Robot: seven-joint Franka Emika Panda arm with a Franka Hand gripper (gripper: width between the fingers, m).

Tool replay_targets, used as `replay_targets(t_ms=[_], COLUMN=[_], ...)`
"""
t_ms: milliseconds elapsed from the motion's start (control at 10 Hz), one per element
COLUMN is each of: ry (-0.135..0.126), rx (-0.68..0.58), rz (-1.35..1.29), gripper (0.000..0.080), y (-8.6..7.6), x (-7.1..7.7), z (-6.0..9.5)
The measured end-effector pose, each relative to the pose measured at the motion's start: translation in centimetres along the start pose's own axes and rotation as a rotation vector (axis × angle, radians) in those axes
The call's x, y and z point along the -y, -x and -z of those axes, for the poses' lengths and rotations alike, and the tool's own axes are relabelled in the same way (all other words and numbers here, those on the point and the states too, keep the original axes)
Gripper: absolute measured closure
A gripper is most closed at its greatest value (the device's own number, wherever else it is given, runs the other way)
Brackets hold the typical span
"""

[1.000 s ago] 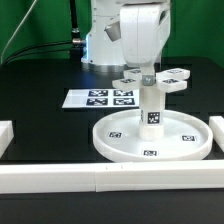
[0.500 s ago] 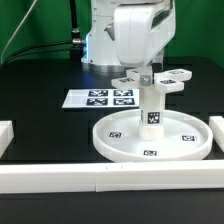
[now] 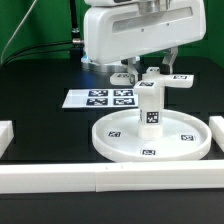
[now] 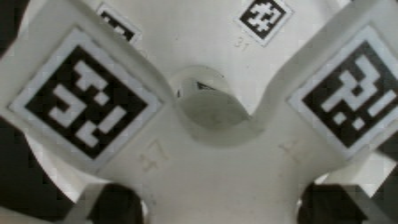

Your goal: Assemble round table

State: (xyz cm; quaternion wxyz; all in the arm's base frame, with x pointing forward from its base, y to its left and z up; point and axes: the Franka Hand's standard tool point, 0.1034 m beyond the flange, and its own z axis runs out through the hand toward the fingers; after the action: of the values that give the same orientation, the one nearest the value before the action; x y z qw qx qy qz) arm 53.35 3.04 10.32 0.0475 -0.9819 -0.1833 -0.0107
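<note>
One large rimmed round disc point(image 3: 150, 137) lies flat on the black surface point(image 3: 40, 120), with one thick cylindrical leg point(image 3: 151, 108) standing upright at its centre. One cross-shaped four-arm piece point(image 3: 153, 77) sits atop the leg, its marker-tagged arms filling the wrist view point(image 4: 196, 105). The arm's tool point(image 3: 150, 62) is down at the cross; whether its fingers point(image 4: 111, 203) pinch the piece cannot be told. One marker board point(image 3: 104, 98) lies behind. Long white border bars point(image 3: 100, 182) edge the front.
</note>
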Motion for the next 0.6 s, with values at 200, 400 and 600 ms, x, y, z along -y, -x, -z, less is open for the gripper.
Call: replay_targets(t_ms=[200, 400, 600], ry=[-0.005, -0.005, -0.014], rx=[-0.025, -0.035, -0.036], rz=[-0.181, -0.338, -0.527], gripper=[0.0367, 0.0367, 0.0366], y=[-0.14, -0.30, -0.35], x=[0.02, 0.08, 0.19], z=[-0.02, -0.01, -0.02])
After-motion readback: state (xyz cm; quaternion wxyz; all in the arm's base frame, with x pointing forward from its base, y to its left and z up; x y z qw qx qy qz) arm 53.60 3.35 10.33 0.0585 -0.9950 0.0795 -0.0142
